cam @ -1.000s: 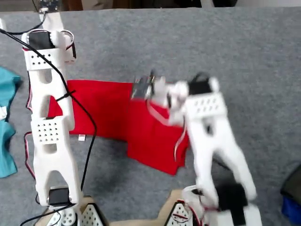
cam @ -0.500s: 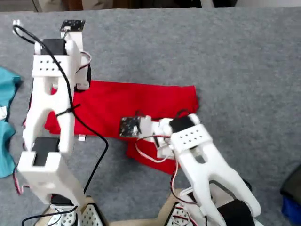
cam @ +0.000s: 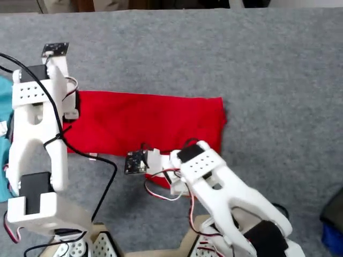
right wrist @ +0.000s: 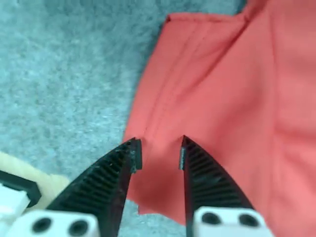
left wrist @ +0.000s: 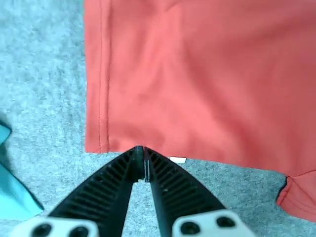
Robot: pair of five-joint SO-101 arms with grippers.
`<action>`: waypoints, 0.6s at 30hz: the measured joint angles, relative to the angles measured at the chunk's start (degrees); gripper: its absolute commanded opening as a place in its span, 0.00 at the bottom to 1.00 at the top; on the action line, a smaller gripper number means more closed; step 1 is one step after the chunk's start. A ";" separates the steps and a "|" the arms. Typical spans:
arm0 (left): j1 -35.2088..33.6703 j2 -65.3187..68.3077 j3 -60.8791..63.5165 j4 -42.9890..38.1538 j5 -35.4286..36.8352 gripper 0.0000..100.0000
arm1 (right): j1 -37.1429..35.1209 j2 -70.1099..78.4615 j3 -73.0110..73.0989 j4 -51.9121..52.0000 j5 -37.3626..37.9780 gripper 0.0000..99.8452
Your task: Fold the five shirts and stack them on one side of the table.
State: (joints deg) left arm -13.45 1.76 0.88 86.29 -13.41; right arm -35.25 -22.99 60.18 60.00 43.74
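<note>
A red shirt [cam: 144,120] lies spread across the grey table, with a smaller flap [cam: 161,181] sticking out toward the front edge. My left gripper [left wrist: 139,154] is shut, its tips hovering over the shirt's hem [left wrist: 98,145] beside a small white tag [left wrist: 177,159]; the cloth there lies flat. In the high view that gripper [cam: 74,110] sits at the shirt's left end. My right gripper [right wrist: 157,148] hangs open over the edge of the red flap [right wrist: 207,113], nothing between its fingers. In the high view the right gripper [cam: 167,179] is at the shirt's near side.
A teal shirt [cam: 5,160] lies at the table's left edge, also seen as the teal cloth [left wrist: 12,195] near my left gripper. A dark and blue object [cam: 332,217] sits at the right edge. Bare grey table [cam: 278,80] stretches beyond and right of the red shirt.
The red shirt's right half has come into view. My right arm has drawn back toward the front edge. My left arm has shifted left and nearer.
</note>
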 measured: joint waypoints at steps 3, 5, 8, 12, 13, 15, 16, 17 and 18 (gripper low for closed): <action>0.00 0.00 1.58 -1.23 0.00 0.02 | 0.00 2.02 0.18 -1.85 0.00 0.15; 0.00 0.00 1.85 -1.93 0.00 0.02 | 0.00 3.34 0.09 -2.46 0.00 0.15; 0.00 0.00 1.85 -2.20 0.00 0.02 | -0.09 6.07 -1.49 -2.29 0.00 0.15; 0.00 0.00 1.85 -2.20 0.00 0.02 | -0.18 8.79 -3.34 -0.88 0.00 0.23; 0.00 0.00 1.85 -2.20 0.00 0.02 | -0.35 9.32 -3.60 -0.35 0.00 0.25; -0.26 0.00 1.85 -2.20 0.00 0.02 | -0.53 9.67 -3.69 0.70 0.00 0.26; -0.70 0.00 1.85 -2.20 0.00 0.02 | -0.53 9.76 -3.69 1.32 0.00 0.26; -1.14 0.00 1.85 -2.20 0.00 0.02 | -0.53 9.85 -3.69 1.85 0.53 0.26; -1.41 0.00 1.85 -2.20 0.00 0.02 | -0.53 10.02 -3.69 2.29 0.88 0.26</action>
State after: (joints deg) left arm -14.86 1.76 2.73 84.09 -13.41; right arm -35.78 -12.97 56.48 62.29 44.62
